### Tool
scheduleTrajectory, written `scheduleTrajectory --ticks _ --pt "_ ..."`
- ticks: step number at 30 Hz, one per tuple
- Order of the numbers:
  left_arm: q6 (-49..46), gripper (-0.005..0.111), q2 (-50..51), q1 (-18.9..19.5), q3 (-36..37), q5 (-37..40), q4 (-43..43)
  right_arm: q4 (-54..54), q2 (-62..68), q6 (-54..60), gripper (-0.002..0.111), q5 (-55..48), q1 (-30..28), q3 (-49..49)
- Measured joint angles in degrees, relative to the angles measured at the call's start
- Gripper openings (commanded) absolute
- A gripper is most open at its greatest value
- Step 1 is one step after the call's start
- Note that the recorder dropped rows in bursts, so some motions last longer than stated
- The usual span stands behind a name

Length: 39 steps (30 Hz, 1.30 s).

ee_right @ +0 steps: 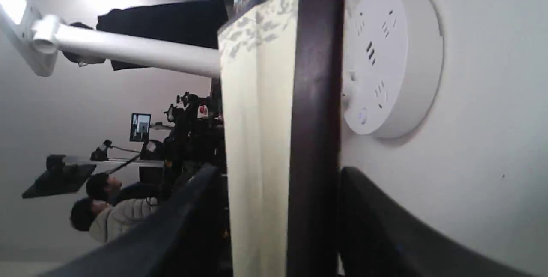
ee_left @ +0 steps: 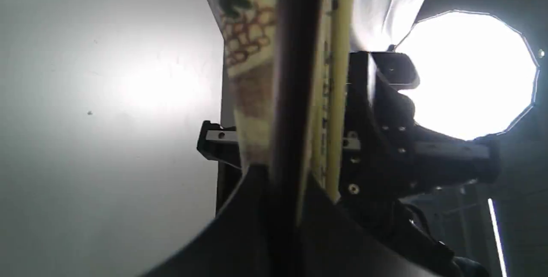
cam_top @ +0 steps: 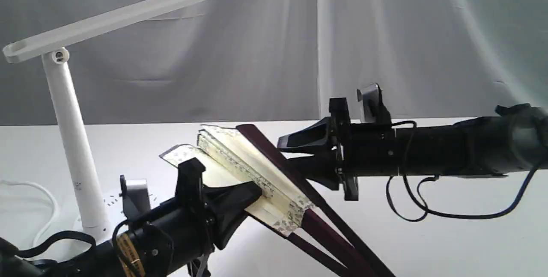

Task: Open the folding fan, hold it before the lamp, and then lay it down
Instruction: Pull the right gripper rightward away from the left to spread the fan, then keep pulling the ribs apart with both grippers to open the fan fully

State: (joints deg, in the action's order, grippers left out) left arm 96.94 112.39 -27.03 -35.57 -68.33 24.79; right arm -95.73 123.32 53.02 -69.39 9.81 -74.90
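The folding fan [cam_top: 248,161] is partly spread and held tilted above the table, its cream pleats fanned a little and its maroon ribs running down to the lower right. My left gripper [cam_top: 246,195] is shut on its lower pleats and guard; in the left wrist view the fan [ee_left: 252,54] runs up out of that gripper [ee_left: 284,183]. My right gripper [cam_top: 291,153] comes in from the right and is still part open at the upper maroon guard. The right wrist view has the fan [ee_right: 257,118] filling that gripper [ee_right: 278,170]. The lamp [cam_top: 68,131] stands at the left, its bar head slanting up over the fan.
The lamp's round base [ee_right: 394,63] rests on the white table [cam_top: 449,242] behind the fan. A white cord [cam_top: 38,200] loops at the far left. Grey curtains [cam_top: 385,33] close the back. A bright studio light [ee_left: 466,75] shines beyond the fan.
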Motion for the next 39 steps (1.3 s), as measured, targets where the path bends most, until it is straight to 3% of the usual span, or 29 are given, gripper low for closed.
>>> scheduleTrajectory --ticks 4,12,39 --pt "0.00 0.000 0.64 0.00 0.00 -0.13 0.00 0.00 0.00 0.00 0.036 0.00 0.83 0.00" --pt "0.11 0.000 0.64 0.00 0.00 -0.76 -0.21 -0.11 0.00 0.00 0.000 0.00 0.83 0.00" --pt "-0.02 0.000 -2.80 0.00 0.00 -0.17 -0.21 -4.62 0.00 -0.69 0.000 -0.61 -9.68 0.00"
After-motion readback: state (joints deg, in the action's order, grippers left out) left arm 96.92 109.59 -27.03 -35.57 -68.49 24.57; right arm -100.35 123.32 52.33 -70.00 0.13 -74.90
